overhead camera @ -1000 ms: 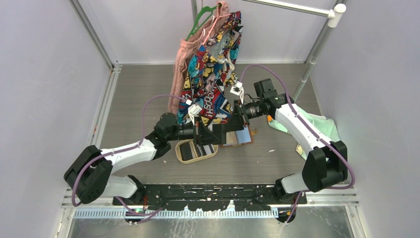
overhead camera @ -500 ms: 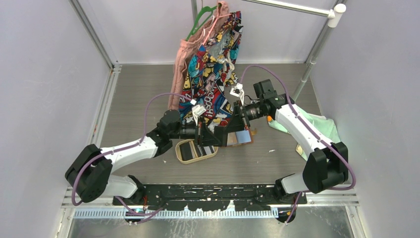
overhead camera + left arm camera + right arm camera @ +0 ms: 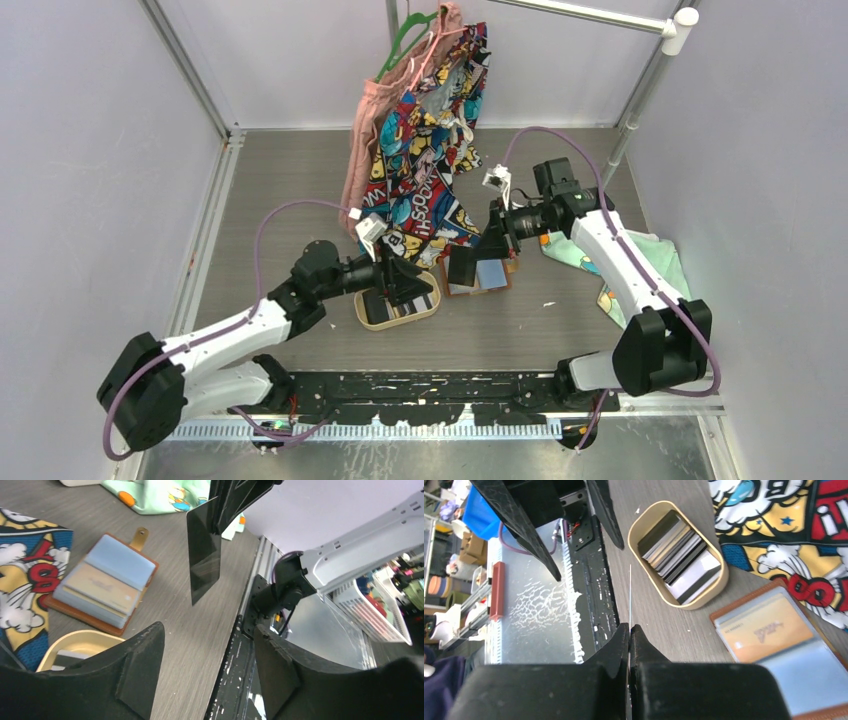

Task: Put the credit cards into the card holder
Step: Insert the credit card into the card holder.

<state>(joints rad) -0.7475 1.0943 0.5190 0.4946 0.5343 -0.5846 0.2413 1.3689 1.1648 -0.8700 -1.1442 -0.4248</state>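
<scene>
A black credit card (image 3: 462, 265) hangs upright over the table, and my right gripper (image 3: 494, 243) is shut on its top edge. From the left wrist the same black card (image 3: 204, 555) shows its flat face. From the right wrist the card (image 3: 630, 595) is a thin line sticking out of my right gripper (image 3: 629, 627). The tan card holder (image 3: 487, 276) lies open on the table just right of the card, its clear sleeves up (image 3: 102, 587) (image 3: 774, 640). My left gripper (image 3: 398, 283) (image 3: 207, 672) is open and empty above the oval tray (image 3: 368, 318), which holds several more cards (image 3: 679, 555).
Comic-print shorts (image 3: 425, 150) hang from a pink hanger and a pink garment (image 3: 365, 130) from a green hanger at the back, draping onto the table beside the card holder. A mint-green cloth (image 3: 650, 255) lies at the right. A metal post (image 3: 630, 110) stands at the back right.
My left gripper has opened, let go of the black card and drawn back left over the tray. My right gripper has shut on the card and now holds it alone.
</scene>
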